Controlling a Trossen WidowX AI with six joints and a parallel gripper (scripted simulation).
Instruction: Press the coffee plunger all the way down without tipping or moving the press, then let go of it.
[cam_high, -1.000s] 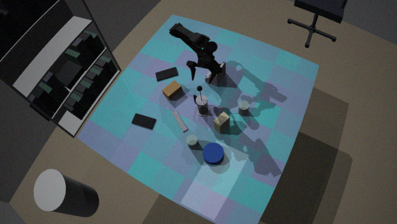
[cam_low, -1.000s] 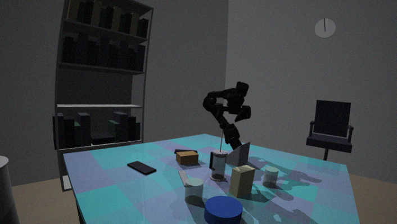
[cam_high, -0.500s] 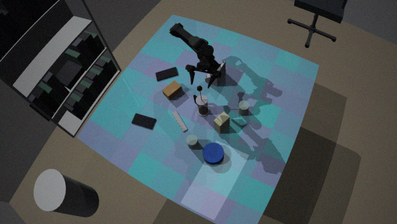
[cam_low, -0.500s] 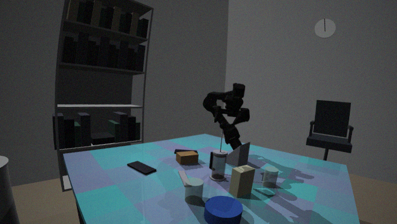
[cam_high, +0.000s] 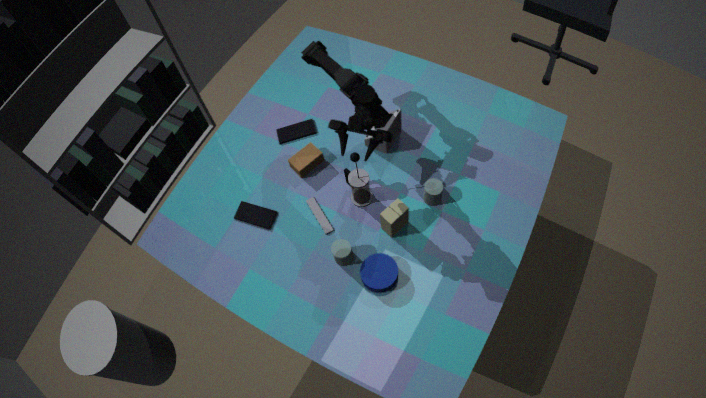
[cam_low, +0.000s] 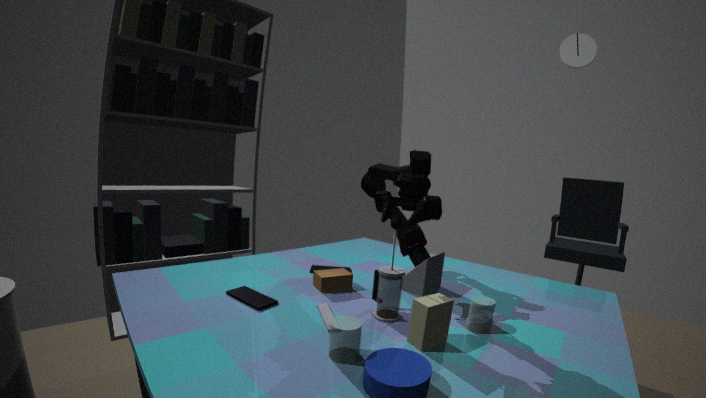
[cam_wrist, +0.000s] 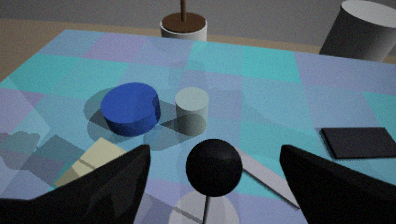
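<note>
The coffee press (cam_high: 360, 187) stands upright mid-table, between the orange box (cam_high: 305, 159) and the tan box (cam_high: 394, 217). It looks like a tall, narrow glass body, so probably light, tippy and breakable if shoved sideways. The thin rod (cam_low: 393, 251) looks stiff. Best hold is the round black knob (cam_wrist: 214, 167); the gripper (cam_wrist: 215, 170) straddles it, fingers apart, nothing clamped.
</note>
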